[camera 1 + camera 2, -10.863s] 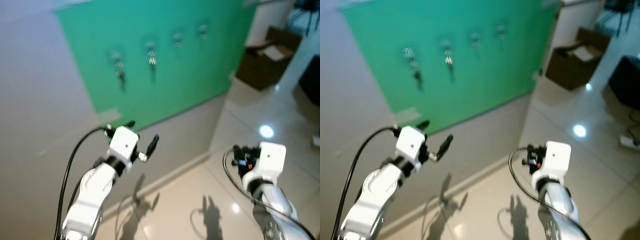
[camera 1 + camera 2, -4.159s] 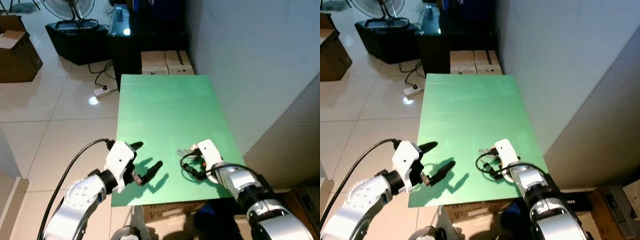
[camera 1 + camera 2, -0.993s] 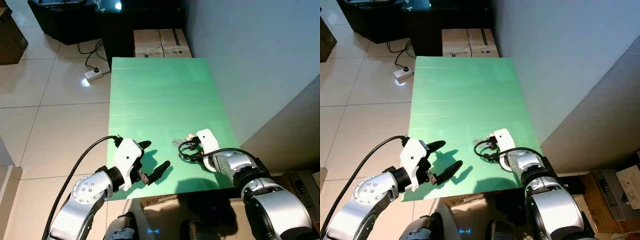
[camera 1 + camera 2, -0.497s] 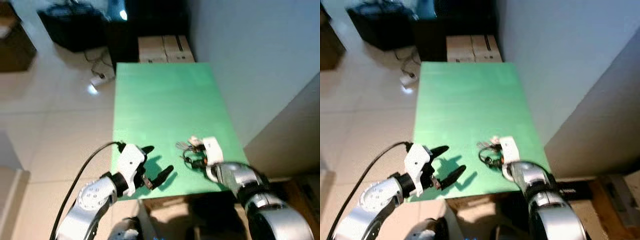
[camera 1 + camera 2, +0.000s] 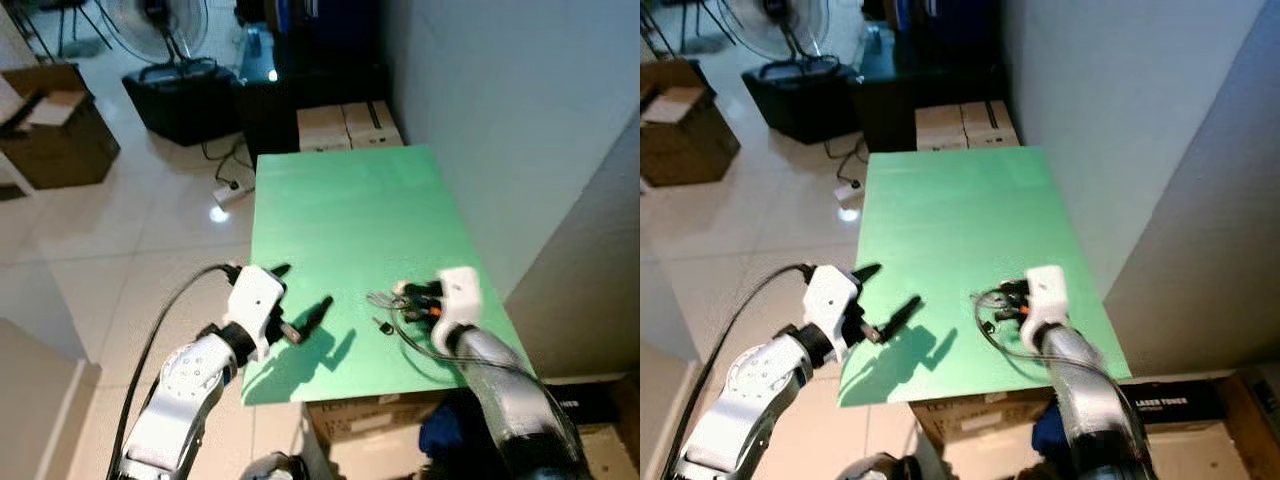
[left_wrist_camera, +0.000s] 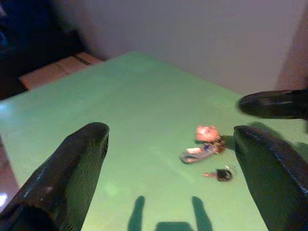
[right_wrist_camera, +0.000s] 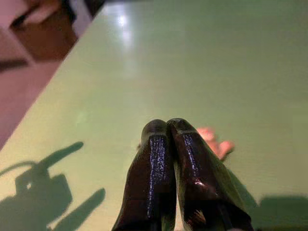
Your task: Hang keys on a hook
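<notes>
Since a second ago the head camera has lifted and swung, so more of the floor and room shows; the worktop's shift in frame is camera motion. Right pincer point(image 5: 412, 292) has closed: in the right wrist view its two black fingers point(image 7: 159, 163) press together over the keys point(image 6: 206, 147), with a pink tag peeking out just beside the tips. Whether the ring is caught between them cannot be told; a small dark key point(image 6: 220, 174) lies loose on the green just beside the bunch. Judged: grasp step in hand, nothing lifted yet, hanging not begun.

Left pincer point(image 5: 299, 302) hovers over the near left part of the green worktop point(image 5: 340, 210), fingers spread wide apart, empty, well apart from the keys.

Near: cardboard boxes tucked under the worktop's front edge. Right: grey wall close along the worktop's edge. Further: a white power strip point(image 5: 231, 190) and cables on the tiled floor, two flat cartons point(image 5: 348, 124) against the worktop's far end, a dark cabinet point(image 5: 185, 98) with a fan point(image 5: 146, 18) above, an open brown box point(image 5: 55, 135) at far left.

No hook in sight; robot would likely need to turn away to find one. Risk: stray key left behind, loose grip.
</notes>
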